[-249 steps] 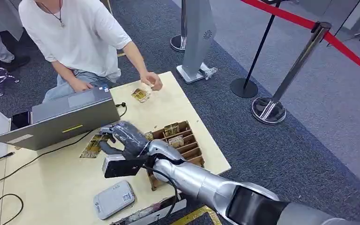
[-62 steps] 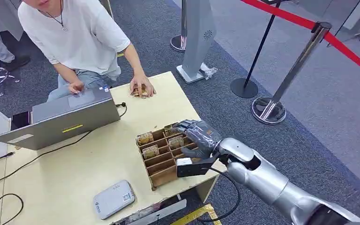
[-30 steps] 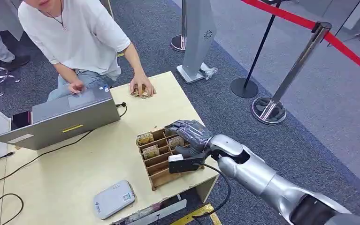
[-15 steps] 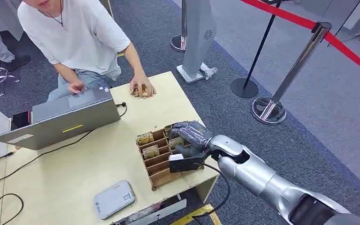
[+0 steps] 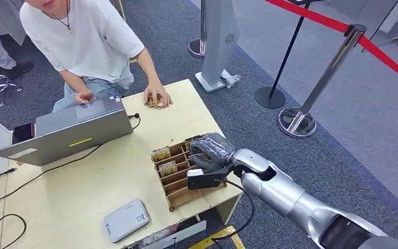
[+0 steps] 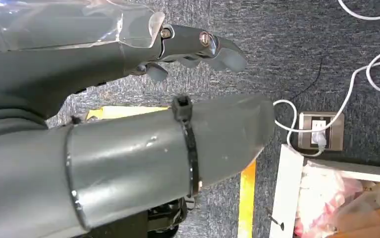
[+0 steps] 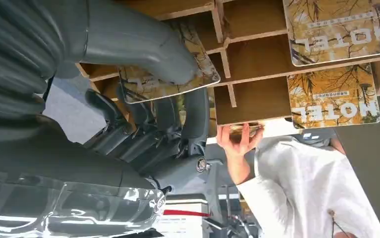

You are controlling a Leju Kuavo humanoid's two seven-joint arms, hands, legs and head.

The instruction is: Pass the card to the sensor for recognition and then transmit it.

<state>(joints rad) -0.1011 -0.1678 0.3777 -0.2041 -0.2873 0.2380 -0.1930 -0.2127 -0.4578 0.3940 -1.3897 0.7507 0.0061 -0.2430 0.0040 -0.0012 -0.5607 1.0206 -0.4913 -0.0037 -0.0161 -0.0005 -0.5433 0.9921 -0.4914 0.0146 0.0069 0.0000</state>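
— So, where to look for the card (image 7: 148, 89)?
— Over at the far right corner of the wooden rack (image 5: 178, 196); stands in a slot there, leaning, let go by the right hand (image 5: 210, 151); shows best from the right wrist, with the thumb (image 7: 138, 44) over the printed face and the fingers (image 7: 196, 109) open behind the back; counts as released in the slot, no longer clamped.
— And lying which way?
— Seems to run with its long edge along the dividers; sticks out toward the palm, so the hand probably comes free by drawing up and back, not sideways.
— Then off to the sensor (image 5: 126, 220)?
— No, the hand next rises empty, leaving the card in the rack; the sensor sits flat near the front edge of the table (image 5: 82, 181), well apart from the rack, toward the robot's left and nearer its body; would call for a sweep leftward and inward, above the other cards (image 5: 160, 153) in the rack's left column.
— Any help from the left hand (image 6: 143, 54)?
— Hardly; hangs over the carpet, thumb and fingers apart, holding nothing; leaves the right as much the nearer one.
— And afterwards?
— Likely stays in the rack, with the person's hand (image 5: 158, 98) resting on more cards at the far edge, beyond the rack.
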